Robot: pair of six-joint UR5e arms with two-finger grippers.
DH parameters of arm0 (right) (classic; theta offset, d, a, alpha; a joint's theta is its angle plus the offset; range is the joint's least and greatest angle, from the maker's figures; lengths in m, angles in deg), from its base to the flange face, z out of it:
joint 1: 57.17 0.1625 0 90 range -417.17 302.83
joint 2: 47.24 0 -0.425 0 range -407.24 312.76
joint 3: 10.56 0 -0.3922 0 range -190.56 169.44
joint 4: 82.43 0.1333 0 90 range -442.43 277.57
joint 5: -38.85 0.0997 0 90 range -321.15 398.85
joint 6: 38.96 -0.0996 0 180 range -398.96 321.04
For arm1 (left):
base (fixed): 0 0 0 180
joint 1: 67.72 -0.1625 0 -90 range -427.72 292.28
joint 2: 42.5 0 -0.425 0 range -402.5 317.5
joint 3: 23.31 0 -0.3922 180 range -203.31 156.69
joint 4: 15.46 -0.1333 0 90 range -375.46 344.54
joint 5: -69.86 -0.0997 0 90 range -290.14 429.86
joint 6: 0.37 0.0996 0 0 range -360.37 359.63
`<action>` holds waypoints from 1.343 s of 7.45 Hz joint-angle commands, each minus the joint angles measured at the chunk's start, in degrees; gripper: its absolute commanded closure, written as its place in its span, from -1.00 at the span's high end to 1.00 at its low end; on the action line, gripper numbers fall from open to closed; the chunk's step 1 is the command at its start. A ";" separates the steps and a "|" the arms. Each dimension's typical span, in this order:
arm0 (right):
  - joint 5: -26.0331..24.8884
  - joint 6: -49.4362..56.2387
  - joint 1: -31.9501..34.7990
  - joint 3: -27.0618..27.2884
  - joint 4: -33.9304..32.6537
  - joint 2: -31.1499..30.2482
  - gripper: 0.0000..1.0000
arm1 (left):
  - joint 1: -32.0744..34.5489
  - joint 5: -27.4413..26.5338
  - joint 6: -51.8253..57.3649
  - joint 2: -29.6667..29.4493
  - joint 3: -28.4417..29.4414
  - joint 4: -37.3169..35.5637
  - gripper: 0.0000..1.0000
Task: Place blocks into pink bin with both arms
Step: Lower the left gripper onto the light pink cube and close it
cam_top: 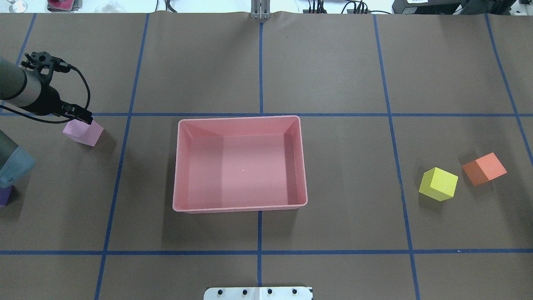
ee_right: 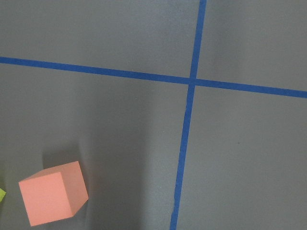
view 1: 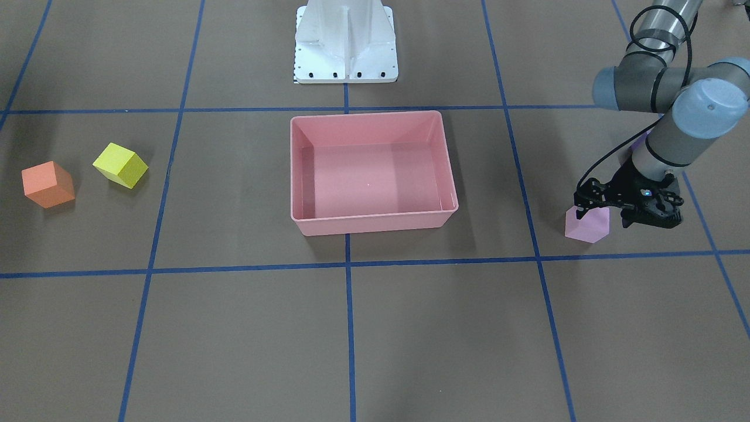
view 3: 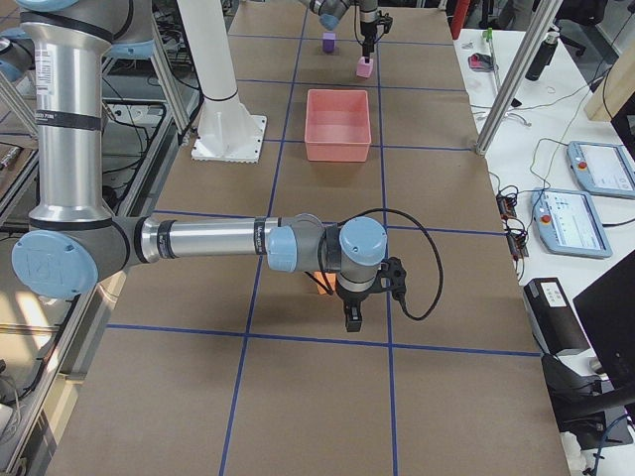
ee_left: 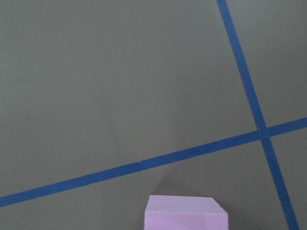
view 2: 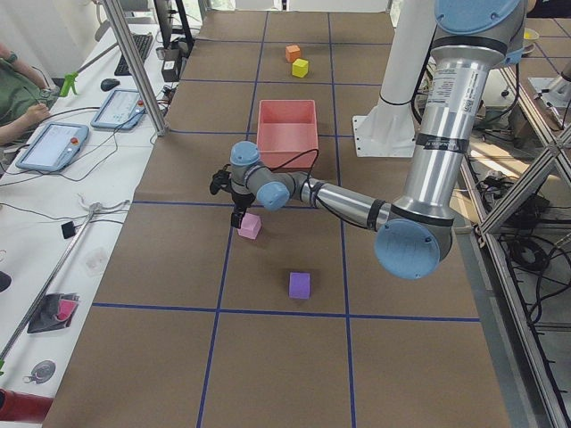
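Observation:
The empty pink bin (view 1: 375, 223) sits mid-table, also in the overhead view (cam_top: 239, 207). My left gripper (view 1: 603, 215) hangs with its jaws apart just over the pink-lilac block (view 1: 587, 228), at that block's (cam_top: 85, 133) far edge; whether it touches I cannot tell. The purple block (view 2: 299, 284) lies near the left arm's elbow. The orange block (cam_top: 484, 168) and the yellow block (cam_top: 438, 183) lie together on the right side. My right gripper (view 3: 350, 319) hovers by the orange block (ee_right: 53, 192); I cannot tell whether it is open.
The white pedestal base (view 1: 345, 44) stands behind the bin. Blue tape lines grid the brown table. Along the far edge is a metal pole (view 2: 134, 62) and an operators' bench with tablets (view 2: 53, 143).

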 commanded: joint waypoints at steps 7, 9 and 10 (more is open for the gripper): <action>0.06 0.00 0.00 -0.42 0.00 0.00 1.00 | -2.38 -0.72 -0.37 -0.45 7.98 7.14 0.93; 0.06 0.00 0.00 -0.42 0.00 -0.08 1.00 | -2.38 0.07 -0.81 -0.97 7.28 6.17 -0.99; 0.06 0.00 0.00 -0.42 0.00 -0.08 1.00 | -2.29 3.47 -1.42 -0.89 7.10 5.48 -1.00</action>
